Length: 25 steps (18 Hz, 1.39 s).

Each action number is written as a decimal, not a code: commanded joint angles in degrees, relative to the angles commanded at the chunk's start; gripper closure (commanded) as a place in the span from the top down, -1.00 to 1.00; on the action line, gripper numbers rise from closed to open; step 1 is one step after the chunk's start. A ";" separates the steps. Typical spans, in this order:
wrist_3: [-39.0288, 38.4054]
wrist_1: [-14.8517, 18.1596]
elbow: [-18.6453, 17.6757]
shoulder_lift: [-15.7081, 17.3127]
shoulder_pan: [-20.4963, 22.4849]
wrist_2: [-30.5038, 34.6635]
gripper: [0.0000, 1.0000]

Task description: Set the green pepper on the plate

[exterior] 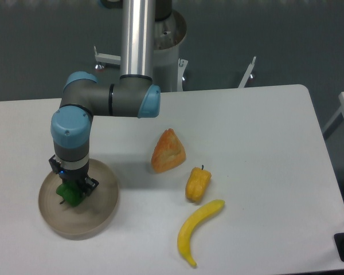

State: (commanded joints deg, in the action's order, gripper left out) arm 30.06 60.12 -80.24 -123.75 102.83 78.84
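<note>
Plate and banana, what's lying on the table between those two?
Nothing: in the camera view the white table is bare between the plate and the banana. The yellow pepper and the orange pastry sit farther back, off that line.

tool [72,192] on green pepper [70,196], plate [97,220]

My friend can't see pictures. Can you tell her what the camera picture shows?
A robot arm's gripper reaches down over a green pepper on a round tan plate at the left of a white table. To the right lie an orange pastry, a yellow pepper and a banana.
</note>
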 joint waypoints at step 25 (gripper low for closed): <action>12.38 4.39 6.49 6.95 20.82 1.32 1.00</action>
State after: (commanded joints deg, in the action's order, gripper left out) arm 42.43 64.51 -73.75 -116.80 123.65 80.15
